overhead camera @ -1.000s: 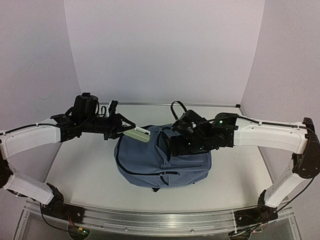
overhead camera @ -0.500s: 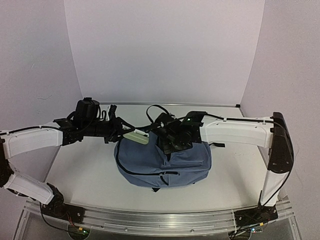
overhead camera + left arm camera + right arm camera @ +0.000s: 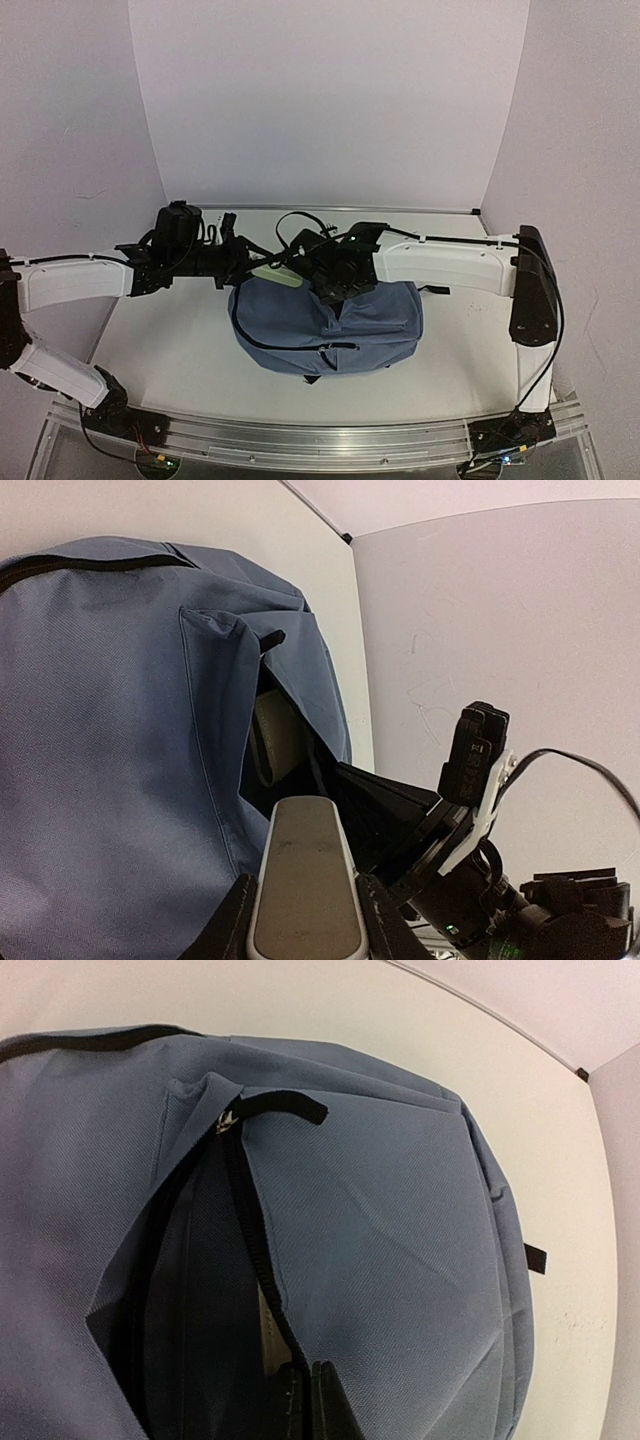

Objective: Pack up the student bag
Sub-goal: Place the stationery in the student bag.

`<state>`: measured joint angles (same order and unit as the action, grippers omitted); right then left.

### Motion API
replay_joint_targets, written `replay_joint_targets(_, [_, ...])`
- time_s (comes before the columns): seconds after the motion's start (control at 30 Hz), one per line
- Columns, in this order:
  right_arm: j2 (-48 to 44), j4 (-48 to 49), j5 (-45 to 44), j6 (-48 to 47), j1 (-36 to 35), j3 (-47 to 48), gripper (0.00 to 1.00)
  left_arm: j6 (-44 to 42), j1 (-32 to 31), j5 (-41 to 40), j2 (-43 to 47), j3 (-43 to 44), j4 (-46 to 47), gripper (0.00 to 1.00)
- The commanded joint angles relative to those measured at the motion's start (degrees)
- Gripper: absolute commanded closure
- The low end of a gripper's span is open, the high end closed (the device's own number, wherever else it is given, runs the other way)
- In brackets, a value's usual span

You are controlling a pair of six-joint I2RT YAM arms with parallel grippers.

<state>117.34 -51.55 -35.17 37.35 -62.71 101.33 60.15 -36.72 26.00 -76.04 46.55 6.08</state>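
Right wrist showed right gripper [image 3: 305,1400] pinched shut on student bag [image 3: 400,1230] lip at its tips, left gripper [image 3: 308,925] clamped on pale bar [image 3: 305,860]; shallow pinch could've slipped.

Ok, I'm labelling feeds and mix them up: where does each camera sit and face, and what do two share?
Top external: high behind the robot, facing the back wall; left arm and right arm meet over the rounded slate-blue fabric backpack.
Left wrist: looks along the left gripper, shut on a pale rounded bar, into the backpack's open zip; right arm also in view.
Right wrist: looks down into that opening; right gripper shut at the bottom edge.
Shared: both wrist views show the open zip.
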Motion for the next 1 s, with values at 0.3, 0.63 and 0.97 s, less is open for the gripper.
replay_joint_targets(0.3, [-8.2,4.0,-1.2,3.5,0.0,-3.2,1.0,1.5,-5.1,-1.0,-8.9,4.1,12.6,1.0])
replay_joint_targets(0.63, [-9.7,5.2,0.4,4.9,0.0,-4.6,1.0,3.8,-6.5,0.6,-17.0,7.7,19.1,1.0])
replay_joint_targets(0.97, [-11.8,7.6,1.6,5.8,0.0,-6.7,1.0,5.2,-8.6,-1.5,-25.6,12.4,23.4,1.0])
